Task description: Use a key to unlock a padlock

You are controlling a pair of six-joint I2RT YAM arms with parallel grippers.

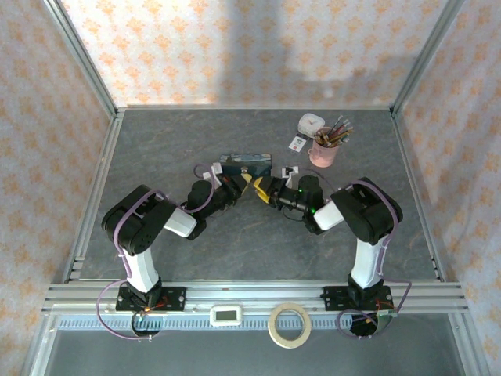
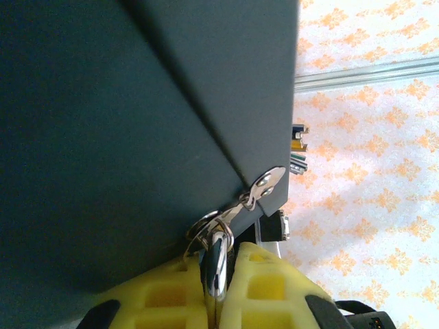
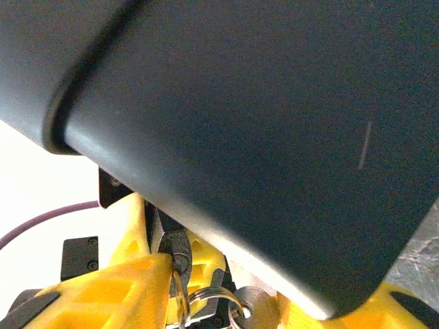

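Overhead, grey marbled table point(image 1: 258, 258), floral walls point(image 1: 235, 47), left tool point(image 1: 244, 181) beside right tool point(image 1: 261, 188).

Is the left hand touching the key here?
Touching. The left wrist view shows the key pinched between the yellow fingers of the left hand, with no gap on either side.

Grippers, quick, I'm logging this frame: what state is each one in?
Left gripper: closed on the key, a silvery piece pinched between its yellow fingers.
Right gripper: partly open; whether it is moving cannot be told.
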